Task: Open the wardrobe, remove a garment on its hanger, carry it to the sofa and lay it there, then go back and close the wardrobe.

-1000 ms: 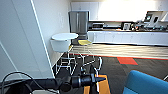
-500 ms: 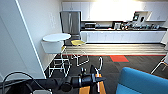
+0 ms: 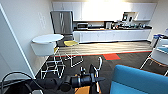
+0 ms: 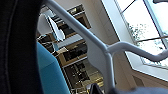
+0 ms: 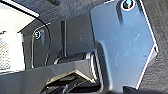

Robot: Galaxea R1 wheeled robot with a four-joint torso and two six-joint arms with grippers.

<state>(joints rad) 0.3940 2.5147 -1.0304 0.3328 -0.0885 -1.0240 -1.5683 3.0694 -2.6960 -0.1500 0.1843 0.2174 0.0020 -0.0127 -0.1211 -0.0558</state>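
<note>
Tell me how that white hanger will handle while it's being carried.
The hanger looks like thin moulded plastic, so probably light and fairly stiff. Its smooth curved hook could slip or swing in a grip. The dark cloth beside it would likely hang limp and sway.

round white table (image 3: pixel 47 39), yellow chair (image 3: pixel 71 43), fridge (image 3: pixel 62 22)

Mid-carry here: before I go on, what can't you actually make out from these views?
- Garment: left wrist view, a dark mass cut off by the edge; its shape is unclear.
- Hanger: head view, the arm hides part of what is below the hook.
- Left gripper's fingers: blurred in the head view, though nearly closed on the hanger.
- Sofa: head view, cut off by the frame edge.
- Counter items by the fridge: too small.
</note>
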